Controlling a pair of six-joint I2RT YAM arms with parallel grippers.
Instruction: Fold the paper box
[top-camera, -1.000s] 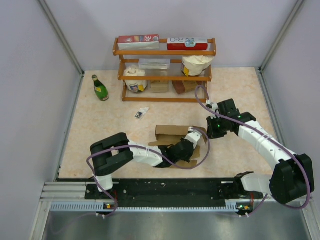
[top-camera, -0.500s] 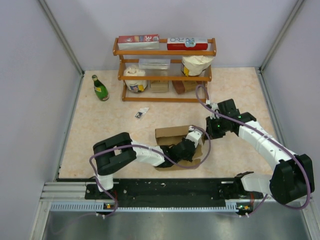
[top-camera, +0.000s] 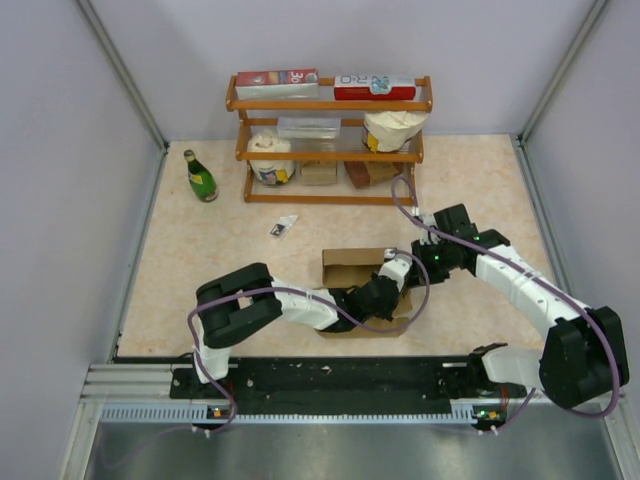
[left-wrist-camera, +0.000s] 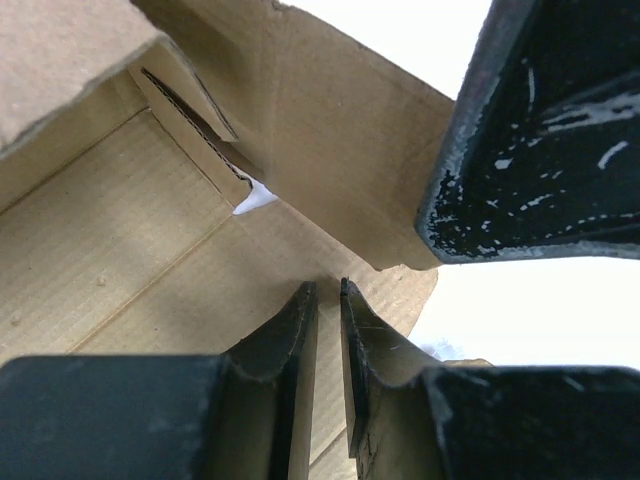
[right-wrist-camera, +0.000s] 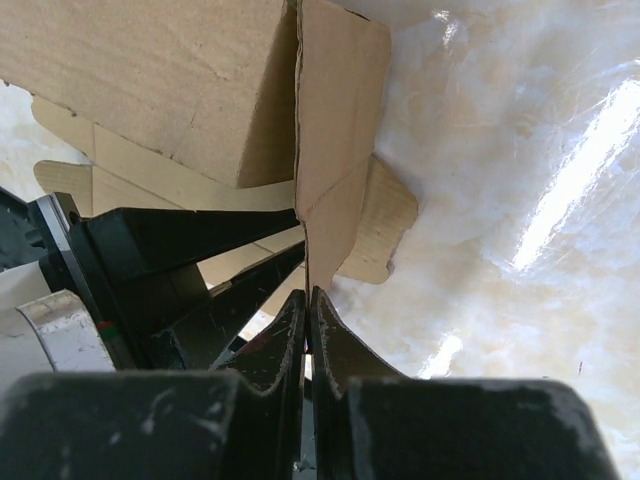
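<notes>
Top view: the paper box (top-camera: 352, 268) lies half-formed on the table (top-camera: 200, 270), near the middle. We judge its thin flap could tear or slip if the arms pull unevenly.

Left wrist: the left gripper (left-wrist-camera: 325, 310) sits nearly closed inside the box, and we cannot tell if it grips anything.

Right wrist: the right gripper (right-wrist-camera: 308, 310) is clenched on the flap (right-wrist-camera: 335, 150) edge.

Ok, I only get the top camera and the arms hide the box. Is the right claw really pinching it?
Observer: Yes, its wrist camera shows the right gripper shut on the edge of a flap of the paper box.
Operator: And the left one?
Observer: The left gripper is slightly open inside the box; its camera sees the box's bare inside floor beside it.
</notes>
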